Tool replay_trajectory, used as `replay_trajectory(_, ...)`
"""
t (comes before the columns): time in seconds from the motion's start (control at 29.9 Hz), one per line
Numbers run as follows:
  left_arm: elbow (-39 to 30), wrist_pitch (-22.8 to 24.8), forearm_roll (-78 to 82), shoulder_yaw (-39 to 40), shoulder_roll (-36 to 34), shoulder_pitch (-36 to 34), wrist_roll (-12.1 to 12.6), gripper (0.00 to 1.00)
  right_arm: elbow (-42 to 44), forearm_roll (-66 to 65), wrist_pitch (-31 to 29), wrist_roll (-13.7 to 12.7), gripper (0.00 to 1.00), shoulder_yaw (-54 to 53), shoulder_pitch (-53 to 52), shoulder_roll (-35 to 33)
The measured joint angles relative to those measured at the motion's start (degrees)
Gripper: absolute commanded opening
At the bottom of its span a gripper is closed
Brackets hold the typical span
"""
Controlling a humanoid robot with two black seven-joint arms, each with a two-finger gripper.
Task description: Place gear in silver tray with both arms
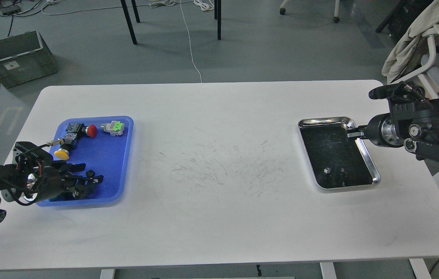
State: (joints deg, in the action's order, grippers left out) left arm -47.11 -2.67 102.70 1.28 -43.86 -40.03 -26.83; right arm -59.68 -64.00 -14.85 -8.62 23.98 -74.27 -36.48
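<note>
Left gripper (87,180) is down in the blue tray (120,155), near-front corner, fingers (74,167) spread apart around a cluster of small black parts (89,172). Looks like the gear is in there, but black on black against the fingers, so I can't pick it out for sure or tell if anything is touching it

Right gripper (353,133) sits at the silver tray (374,170), right at its far right rim; fingers seen end-on and dark, can't tell if apart or together. Tray floor has a small nut-like piece (326,170) and another small bit or two near the front, else mostly bare

Risks as I see them:
- left fingers close on the wrong black bit, or pinch the gear by an edge so it slips out on lift
- fingers crowd the tray's front wall, could drag or tip the tray
- red button (92,131), yellow button (61,154) and green switch (113,128) sit just behind; a wide swing out knocks them
- trays are well apart across the surface, so a handoff midway looks likely; a loose grip there drops the gear
- right gripper hovering over the rim could shove the silver tray off position
</note>
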Motion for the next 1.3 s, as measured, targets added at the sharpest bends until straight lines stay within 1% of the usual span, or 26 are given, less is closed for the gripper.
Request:
replay_trajectory(0.03,0.0,0.0,0.0,0.0,0.0,0.0,0.0,0.34,0.0,0.0,0.0,0.0,0.01,0.0,0.0,0.0)
replay_trajectory(0.1,0.1,0.0,0.0,-0.1,-0.1,0.0,0.0,0.24,0.0,0.0,0.0,0.0,0.01,0.0,0.0,0.0)
replay_trajectory(0.17,0.1,0.0,0.0,-0.1,-0.1,0.0,0.0,0.16,0.0,0.0,0.0,0.0,0.01,0.0,0.0,0.0)
replay_trajectory(0.23,0.1,0.0,0.0,-0.1,0.0,0.0,-0.1,0.12,0.0,0.0,0.0,0.0,0.01,0.0,0.0,0.0)
replay_trajectory(0.5,0.1,0.5,-0.1,-0.1,0.0,-0.3,-0.2,0.08,0.2,-0.1,0.0,-0.2,0.01,0.1,0.2,0.0)
replay_trajectory(0.77,-0.2,0.6,-0.8,0.1,0.0,-1.0,-0.6,0.08,0.2,-0.1,0.0,-0.4,0.01,0.3,0.3,1.1)
replay_trajectory(1.04,-3.3,0.6,-0.9,0.7,-0.7,-4.4,-0.9,0.08,3.4,-0.1,0.0,-0.4,0.02,0.5,1.9,4.5)
replay_trajectory(1.07,-4.0,0.6,-0.9,0.8,-0.7,-4.9,-0.9,0.08,4.1,-0.1,0.0,-0.5,0.04,0.5,2.3,5.2)
replay_trajectory(1.14,-4.9,0.6,-0.9,0.8,-0.9,-5.8,-0.8,0.08,5.7,-0.1,0.0,-0.4,0.12,0.6,3.2,6.7)
replay_trajectory(1.2,-5.6,0.6,-0.9,0.9,-1.1,-6.6,-0.7,0.08,7.7,-0.1,0.0,-0.4,0.32,0.6,4.0,8.1)
replay_trajectory(1.27,-6.4,0.6,-1.0,0.9,-1.2,-7.2,-0.7,0.08,9.0,-0.1,0.1,-0.4,0.60,0.6,4.4,9.1)
replay_trajectory(1.3,-6.9,0.6,-1.2,0.9,-1.2,-7.5,-0.6,0.08,9.4,-0.1,0.1,-0.3,0.68,0.6,4.5,9.4)
